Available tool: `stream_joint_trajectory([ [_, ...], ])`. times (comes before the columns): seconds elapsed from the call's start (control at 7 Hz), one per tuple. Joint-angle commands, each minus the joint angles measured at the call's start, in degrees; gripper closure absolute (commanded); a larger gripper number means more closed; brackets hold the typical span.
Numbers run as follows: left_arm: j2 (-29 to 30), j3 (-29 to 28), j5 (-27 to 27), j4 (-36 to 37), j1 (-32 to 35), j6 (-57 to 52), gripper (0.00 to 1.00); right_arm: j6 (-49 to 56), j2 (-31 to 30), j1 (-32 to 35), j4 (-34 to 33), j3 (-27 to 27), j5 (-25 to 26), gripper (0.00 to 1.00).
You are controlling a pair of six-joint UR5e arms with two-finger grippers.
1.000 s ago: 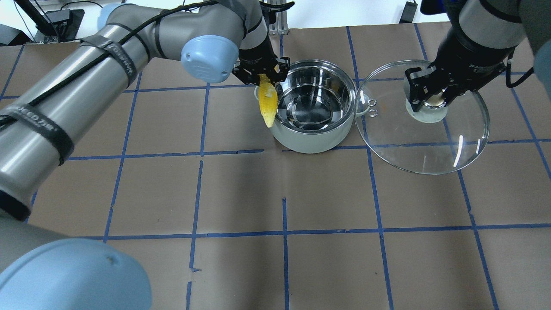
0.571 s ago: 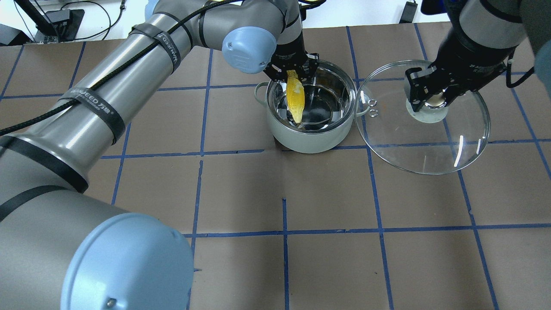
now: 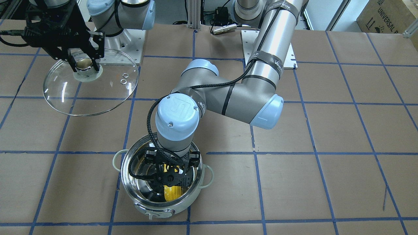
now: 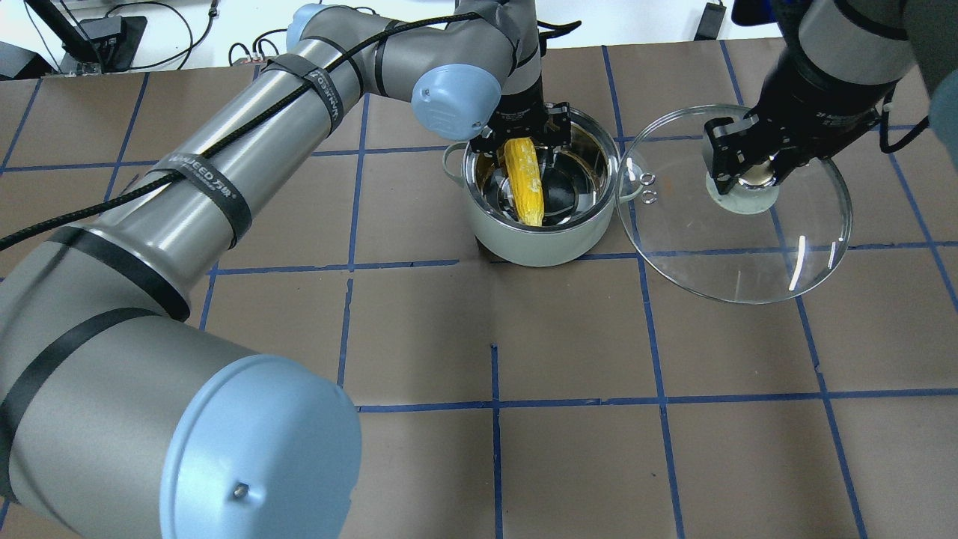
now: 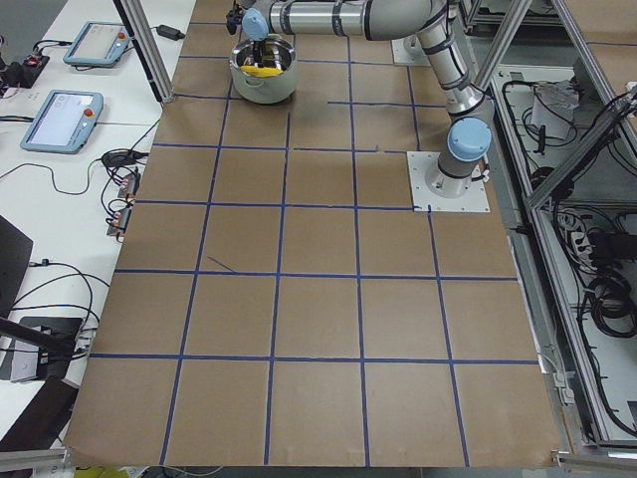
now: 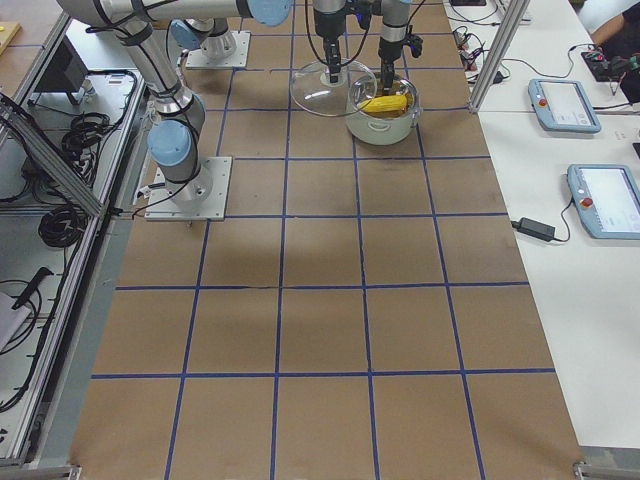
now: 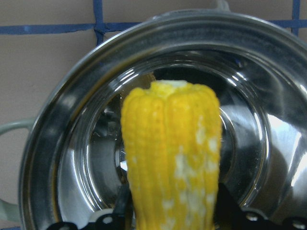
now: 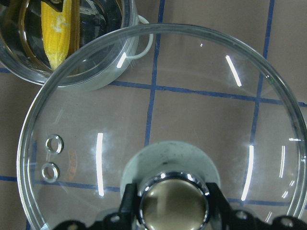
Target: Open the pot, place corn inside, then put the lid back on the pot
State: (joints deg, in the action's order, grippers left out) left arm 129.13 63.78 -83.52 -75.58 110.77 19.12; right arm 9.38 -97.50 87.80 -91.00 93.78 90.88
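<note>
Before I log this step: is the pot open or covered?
Open. The right gripper holds the lid off to one side, and the pot shows its shiny inside, with the corn reaching into it.

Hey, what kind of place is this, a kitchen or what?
Probably a robotics lab, not a kitchen: an arm base bolted to a table gridded with blue tape, teach pendants on a side bench, and loose cables.

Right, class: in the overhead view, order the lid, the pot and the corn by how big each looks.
1. The lid: widest, though it is held up nearer the camera, which may inflate it.
2. The pot.
3. The corn: shorter than the pot's opening.
</note>
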Motion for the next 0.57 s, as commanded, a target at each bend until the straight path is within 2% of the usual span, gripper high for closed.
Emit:
stream_joint_trajectory([
  [0.0, -5.4, 0.8, 0.3, -6.8, -5.6, -5.4, 0.00, 0.0, -0.1, 0.0, 0.0, -0.1, 0.0, 0.95],
  [0.29, -13.3, 3.3, -0.5, -19.3, -14.4, -22.5, 0.00, 0.0, 0.0, 0.1, -0.1, -0.2, -1.0, 0.95],
  [0.43, -20.3, 8.9, -0.6, -20.9, -18.4, -25.1, 0.00, -0.1, 0.2, 0.4, -0.7, -0.2, -1.2, 0.95],
])
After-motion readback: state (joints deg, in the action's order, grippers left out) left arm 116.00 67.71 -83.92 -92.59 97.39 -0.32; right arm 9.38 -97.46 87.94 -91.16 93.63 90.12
